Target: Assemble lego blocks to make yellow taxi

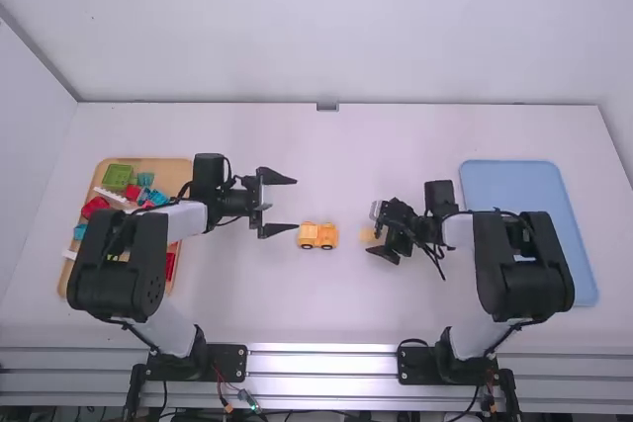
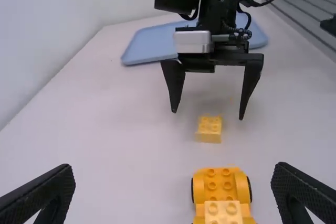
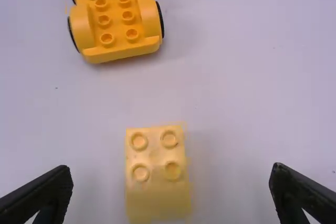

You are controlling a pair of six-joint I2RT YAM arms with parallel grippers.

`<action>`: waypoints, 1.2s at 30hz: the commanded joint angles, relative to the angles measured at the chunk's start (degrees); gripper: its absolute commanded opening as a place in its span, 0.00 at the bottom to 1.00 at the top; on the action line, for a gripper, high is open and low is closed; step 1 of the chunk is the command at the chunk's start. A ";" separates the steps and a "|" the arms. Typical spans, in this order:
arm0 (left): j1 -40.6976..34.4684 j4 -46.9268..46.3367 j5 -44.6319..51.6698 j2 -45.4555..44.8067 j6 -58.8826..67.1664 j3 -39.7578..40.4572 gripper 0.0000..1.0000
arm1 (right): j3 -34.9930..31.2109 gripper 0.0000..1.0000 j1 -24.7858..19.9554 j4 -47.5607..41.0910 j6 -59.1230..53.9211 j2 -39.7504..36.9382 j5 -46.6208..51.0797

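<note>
A yellow wheeled base (image 1: pixel 317 235) sits upright near the middle of a white table (image 1: pixel 336 308), between 2 robot arms, the half-assembled body of a toy taxi. Its plastic is a warm orange-yellow, with black-edged wheels (image 3: pixel 160 20) and rounded fenders (image 3: pixel 151 19) flanking a lower deck at 1 end. The right wrist view counts 6 round studs on that deck, in 3 rows of 2. A block (image 2: pixel 223 213) rises behind the deck, paler than the base in the left wrist view, where 2 of its studs face up.

A loose yellow block (image 3: pixel 157 182), lighter in shade than the base, stands apart from it on the side toward the right arm. It is boxy and smooth-sided, with 4 studs on top in 2 rows of 2, all pointing up.

The right gripper (image 1: pixel 372 229) has its jaws spread wide, 1 on each side of the loose block and touching neither flank. The left gripper (image 1: pixel 296 204) also has its jaws apart, with nothing clamped; in the high view, 1 fingertip ends just beside the wheeled base.

At the left, a tan tray (image 1: pixel 163 167) holds assorted pieces in green, red, white and teal. At the right, a pale blue tray (image 1: pixel 514 185) lies partly beneath the right arm.
</note>
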 commanded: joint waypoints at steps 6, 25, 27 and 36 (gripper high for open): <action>0.20 0.55 5.62 0.02 -4.20 -0.48 0.99 | -4.42 1.00 -1.25 6.69 0.48 -0.74 -6.60; 0.17 0.22 6.01 0.02 -4.20 -0.66 0.99 | -0.87 0.85 -1.46 12.31 2.12 9.53 -7.89; 0.17 0.02 6.01 0.02 -4.20 -0.66 0.99 | 0.00 0.79 -1.62 11.04 0.26 10.40 -8.13; 0.17 -0.94 5.31 0.02 -3.37 -0.66 0.99 | 2.47 0.40 -1.57 5.38 -1.88 11.13 -8.11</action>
